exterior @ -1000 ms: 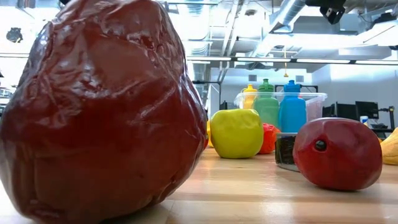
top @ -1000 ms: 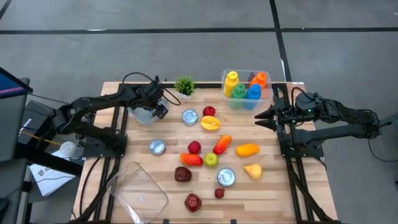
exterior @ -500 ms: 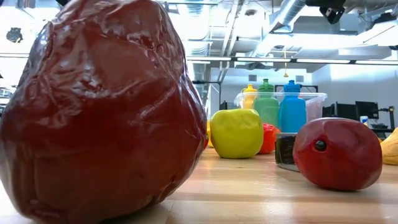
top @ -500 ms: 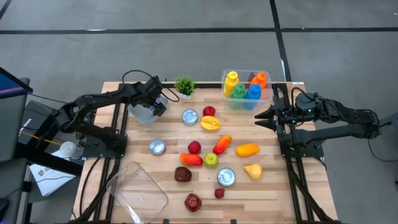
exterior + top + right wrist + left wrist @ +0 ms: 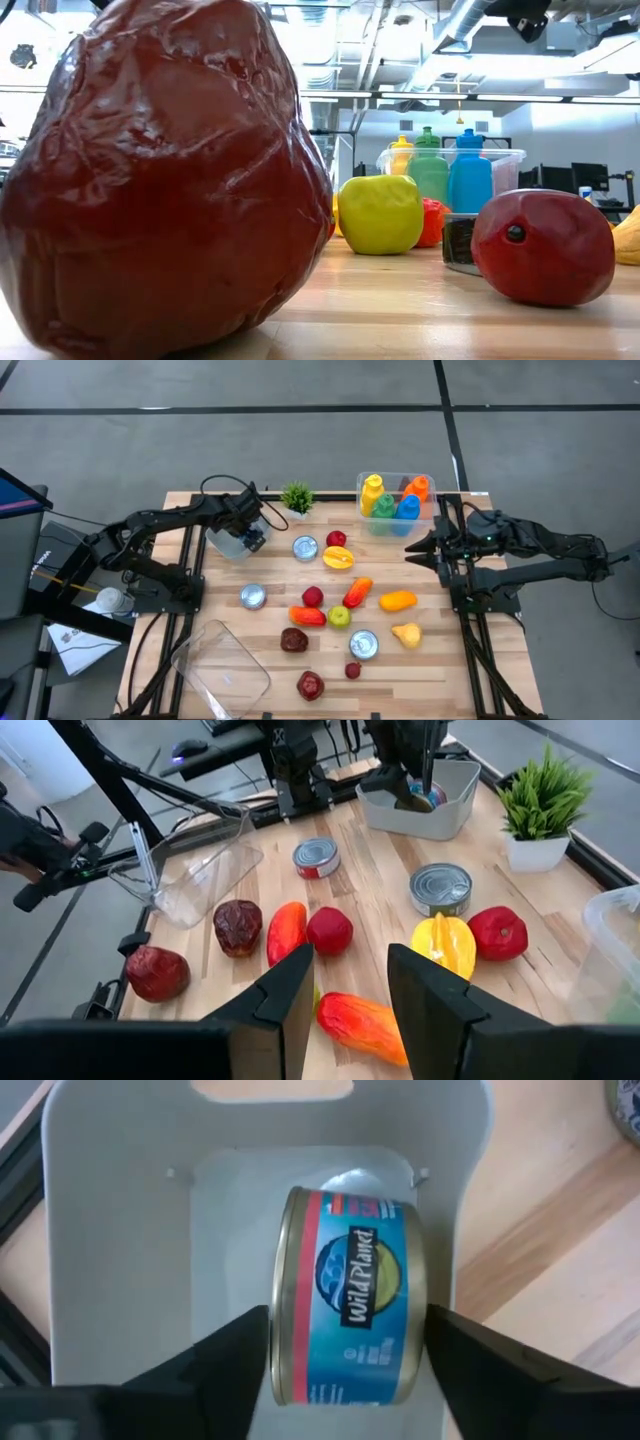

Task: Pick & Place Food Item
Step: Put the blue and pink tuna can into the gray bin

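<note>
A blue-and-red labelled tuna can (image 5: 350, 1310) stands on its edge inside a white bin (image 5: 120, 1230) at the table's far left (image 5: 228, 543). My left gripper (image 5: 348, 1330) reaches down into the bin (image 5: 248, 532), with one finger on each side of the can. Above the table's right edge, my right gripper (image 5: 412, 549) hovers open with nothing between its fingers (image 5: 350, 970). My left gripper pinches the can between its two fingers, one on each flat end (image 5: 282, 1320) (image 5: 415, 1320), with the label's curved side toward the wrist camera. The fingers come steeply from above. I cannot tell whether the can rests on the bin's floor.
On the table lie three more cans (image 5: 305, 547) (image 5: 253, 596) (image 5: 364, 644) and several toy fruits and vegetables around the middle (image 5: 339, 617). A clear tub of coloured bottles (image 5: 396, 500) and a small plant (image 5: 296, 496) stand at the far edge. A clear container (image 5: 222, 668) lies near left.
My left gripper has shifted a little toward the table's left edge over the white bin. The food on the table has stayed where it was.
</note>
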Tool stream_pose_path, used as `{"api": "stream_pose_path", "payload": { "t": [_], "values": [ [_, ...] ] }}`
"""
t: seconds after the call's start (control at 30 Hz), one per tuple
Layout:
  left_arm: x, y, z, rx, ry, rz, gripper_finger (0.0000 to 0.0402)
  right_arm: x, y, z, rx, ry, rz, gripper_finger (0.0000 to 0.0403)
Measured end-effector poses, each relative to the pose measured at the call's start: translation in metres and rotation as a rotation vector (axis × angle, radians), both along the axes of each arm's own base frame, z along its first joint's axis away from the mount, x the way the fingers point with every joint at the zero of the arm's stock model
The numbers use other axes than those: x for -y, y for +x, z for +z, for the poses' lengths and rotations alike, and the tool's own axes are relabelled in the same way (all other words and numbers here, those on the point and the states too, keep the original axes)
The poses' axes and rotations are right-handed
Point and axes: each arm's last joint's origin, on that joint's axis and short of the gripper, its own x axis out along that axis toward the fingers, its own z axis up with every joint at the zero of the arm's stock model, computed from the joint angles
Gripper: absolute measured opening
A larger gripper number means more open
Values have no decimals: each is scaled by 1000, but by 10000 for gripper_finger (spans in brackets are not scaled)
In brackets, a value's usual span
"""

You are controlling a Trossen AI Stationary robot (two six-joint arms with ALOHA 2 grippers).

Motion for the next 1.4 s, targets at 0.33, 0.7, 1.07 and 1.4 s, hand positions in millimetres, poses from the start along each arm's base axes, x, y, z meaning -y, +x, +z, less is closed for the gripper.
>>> {"api": "stream_pose_path", "payload": {
  "t": [0.33, 0.7, 1.07, 1.4],
  "values": [
    [6, 0, 2, -67, 61, 30, 198, 0, 0, 0, 0, 0, 0, 122],
    [31, 14, 7, -191, 294, -18, 198, 0, 0, 0, 0, 0, 0, 122],
    [29, 23, -1, -234, 367, -12, 198, 0, 0, 0, 0, 0, 0, 122],
    [31, 36, -33, -406, 394, -62, 198, 0, 0, 0, 0, 10, -5, 122]
  ]
}}
